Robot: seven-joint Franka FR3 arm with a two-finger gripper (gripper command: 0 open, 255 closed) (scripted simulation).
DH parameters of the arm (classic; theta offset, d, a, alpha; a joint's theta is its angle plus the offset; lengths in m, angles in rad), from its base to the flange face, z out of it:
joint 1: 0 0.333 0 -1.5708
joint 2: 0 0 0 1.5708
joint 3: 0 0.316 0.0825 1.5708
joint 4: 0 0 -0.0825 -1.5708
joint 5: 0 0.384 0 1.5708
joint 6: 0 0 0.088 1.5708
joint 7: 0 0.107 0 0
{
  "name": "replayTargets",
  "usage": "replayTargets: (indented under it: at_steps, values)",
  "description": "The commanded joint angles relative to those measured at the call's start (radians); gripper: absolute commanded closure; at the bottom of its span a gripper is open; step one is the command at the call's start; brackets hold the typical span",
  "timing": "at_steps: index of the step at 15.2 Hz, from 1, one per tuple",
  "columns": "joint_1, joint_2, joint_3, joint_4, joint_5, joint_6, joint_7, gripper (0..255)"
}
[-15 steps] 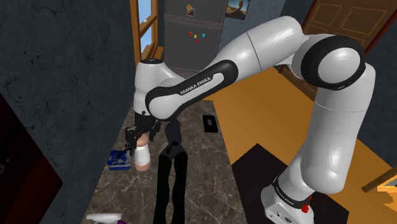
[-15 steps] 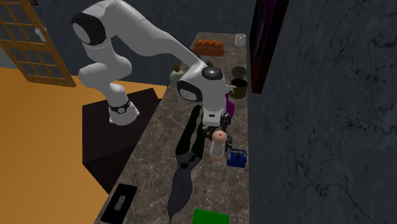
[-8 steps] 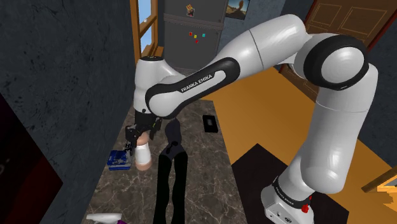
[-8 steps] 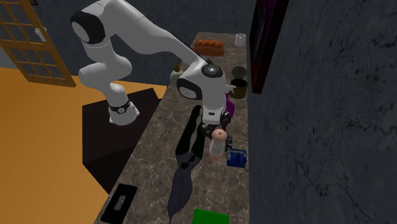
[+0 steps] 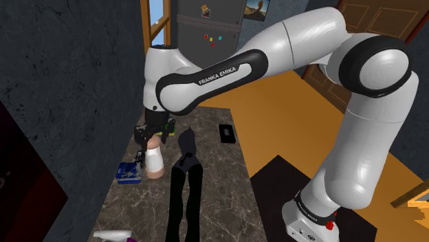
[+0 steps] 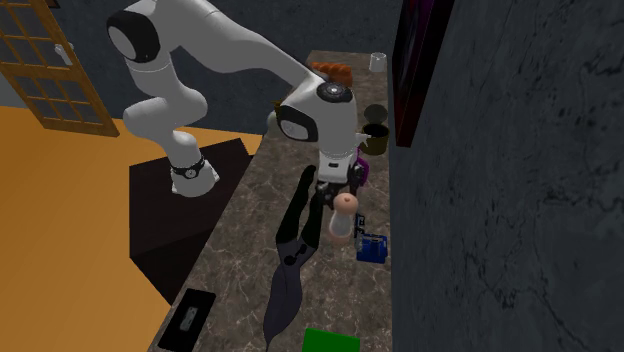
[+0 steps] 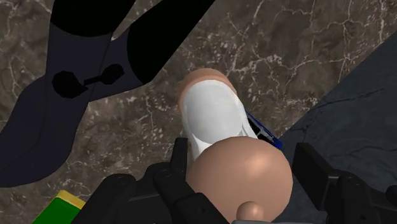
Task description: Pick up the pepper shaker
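One pepper shaker (image 5: 154, 163), white in the body with tan ends, hangs in the claw (image 5: 152, 141) just beside the blue box (image 5: 128, 173), over the brown marbled worktop (image 5: 213, 172). The claw is clenched on the shaker's upper end: in the wrist view its black fingers (image 7: 180, 159) press the rounded tan cap from both sides. Whether the shaker's lower end is clear of the worktop, I cannot tell.

The blue box stands close against the dark wall (image 5: 69, 103). A long dark tool (image 5: 185, 185) with two black handles lies on the far side of the shaker from the blue box, near the box but apart from it. A green block (image 6: 331, 340) lies beyond the blue box, past the tool's broad end. A flat black device (image 5: 227, 133) lies well apart from the blue box, at the worktop's edge toward the orange floor (image 5: 289, 124). A small white object (image 5: 113, 236) lies near the blue box on the opposite side from that device.

The white arm (image 5: 275, 48) reaches down over the shaker, beside the blue box. Two dark cups (image 6: 375, 135) stand well apart from the box, and farther from it are an orange-brown loaf (image 6: 330, 72) and a clear glass (image 6: 378, 62).
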Motion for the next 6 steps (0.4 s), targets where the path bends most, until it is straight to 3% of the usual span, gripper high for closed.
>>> replayTargets:
  at_steps: [1, 6]
  values:
    - [-0.002, -0.011, 0.002, 0.014, 0.005, -0.024, -0.001, 255]
    - [-0.004, -0.029, 0.004, 0.035, 0.013, -0.062, -0.003, 255]
